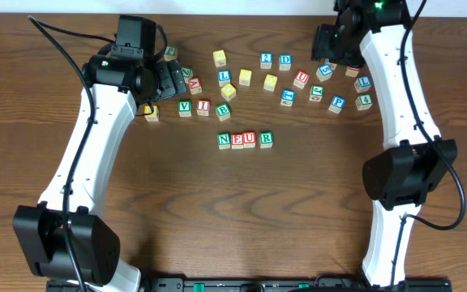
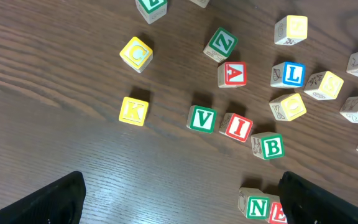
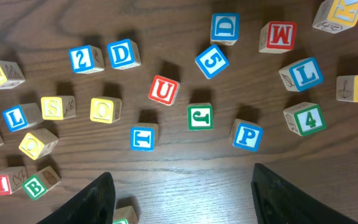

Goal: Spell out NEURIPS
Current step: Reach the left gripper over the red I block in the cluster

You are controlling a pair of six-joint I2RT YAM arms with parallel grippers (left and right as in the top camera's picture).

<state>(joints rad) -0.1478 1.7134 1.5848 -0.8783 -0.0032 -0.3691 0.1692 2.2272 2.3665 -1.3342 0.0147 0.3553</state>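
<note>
Spelled NEUR [image 1: 245, 139]; yet to place I [image 2: 238, 127], P [image 3: 248, 135] and seemingly yellow S [image 3: 58, 107]; holding nothing in wide-spread left gripper [image 2: 179, 186] or right gripper [image 3: 182, 177].

The left white-shelled arm [image 1: 96, 138] and right white-shelled arm [image 1: 400, 89] have rounded links. Nearest the black base rail [image 1: 242, 285] sit white links, then bulky black joint housings [image 1: 63, 239]; thin black cables [image 1: 55, 36] trail along each link. Farthest from it, a green light [image 1: 377, 5], perhaps an indicator, glows. The left gripper [image 2: 179, 190] and right gripper [image 3: 182, 177] have matte black fingers.
</note>
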